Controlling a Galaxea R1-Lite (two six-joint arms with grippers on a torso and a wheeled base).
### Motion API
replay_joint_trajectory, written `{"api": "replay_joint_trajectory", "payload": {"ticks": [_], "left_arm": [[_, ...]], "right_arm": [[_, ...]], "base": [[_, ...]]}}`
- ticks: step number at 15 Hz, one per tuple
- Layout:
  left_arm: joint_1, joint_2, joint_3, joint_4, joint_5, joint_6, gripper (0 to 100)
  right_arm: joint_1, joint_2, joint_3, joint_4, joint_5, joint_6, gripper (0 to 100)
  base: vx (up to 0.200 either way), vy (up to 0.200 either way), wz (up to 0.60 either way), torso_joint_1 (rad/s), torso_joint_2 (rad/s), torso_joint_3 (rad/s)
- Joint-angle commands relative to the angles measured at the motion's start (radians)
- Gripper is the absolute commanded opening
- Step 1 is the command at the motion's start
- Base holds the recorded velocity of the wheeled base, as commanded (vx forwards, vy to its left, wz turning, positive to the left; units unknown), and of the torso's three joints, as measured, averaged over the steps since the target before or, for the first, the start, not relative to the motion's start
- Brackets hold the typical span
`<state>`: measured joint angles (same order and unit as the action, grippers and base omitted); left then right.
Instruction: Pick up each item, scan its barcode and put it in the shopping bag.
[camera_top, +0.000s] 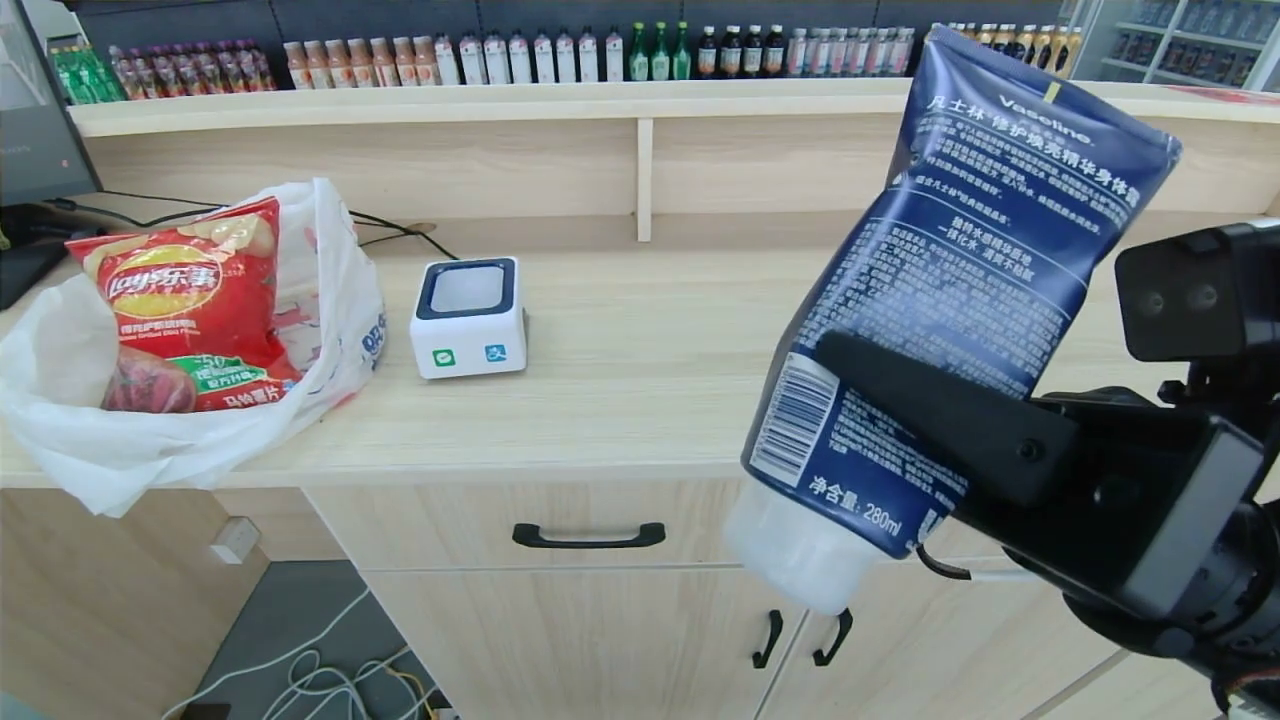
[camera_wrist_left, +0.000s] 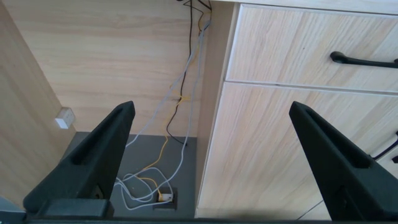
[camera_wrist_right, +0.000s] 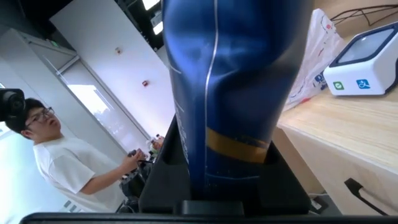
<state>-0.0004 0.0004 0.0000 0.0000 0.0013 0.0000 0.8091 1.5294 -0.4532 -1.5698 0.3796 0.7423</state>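
Head view: right tool (camera_top: 868, 382) grips dark-blue plastic tube (camera_top: 960, 250); scanning step likely next, its barcode (camera_top: 795, 420) needs facing white cube scanner (camera_top: 468, 318).

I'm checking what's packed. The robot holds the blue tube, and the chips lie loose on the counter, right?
No: the head view shows the chips inside the shopping bag, not loose on the counter. The right gripper does hold the blue tube.

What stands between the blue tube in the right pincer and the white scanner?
Nothing visible does. The blue plastic tube, white cap down, is gripped by the right pincer before the front edge of the light wooden counter; the small white cube scanner stands on it to the left, no object between them.
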Motion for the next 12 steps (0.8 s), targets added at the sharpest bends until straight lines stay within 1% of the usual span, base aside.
{"api": "replay_joint_trajectory", "payload": {"ticks": [1, 7, 12], "left_arm": [[0.0, 0.0, 0.0, 0.0, 0.0, 0.0, 100], [-0.001, 0.0, 0.0, 0.0, 0.0, 0.0, 100], [0.0, 0.0, 0.0, 0.0, 0.0, 0.0, 100]], "right_arm": [[0.013, -0.009, -0.005, -0.001, 0.001, 0.0, 0], [0.041, -0.025, -0.001, -0.001, 0.001, 0.011, 0], [0.042, -0.028, 0.007, -0.001, 0.001, 0.012, 0]], "base": [[0.0, 0.0, 0.0, 0.0, 0.0, 0.0], [0.0, 0.0, 0.0, 0.0, 0.0, 0.0], [0.0, 0.0, 0.0, 0.0, 0.0, 0.0]]}}
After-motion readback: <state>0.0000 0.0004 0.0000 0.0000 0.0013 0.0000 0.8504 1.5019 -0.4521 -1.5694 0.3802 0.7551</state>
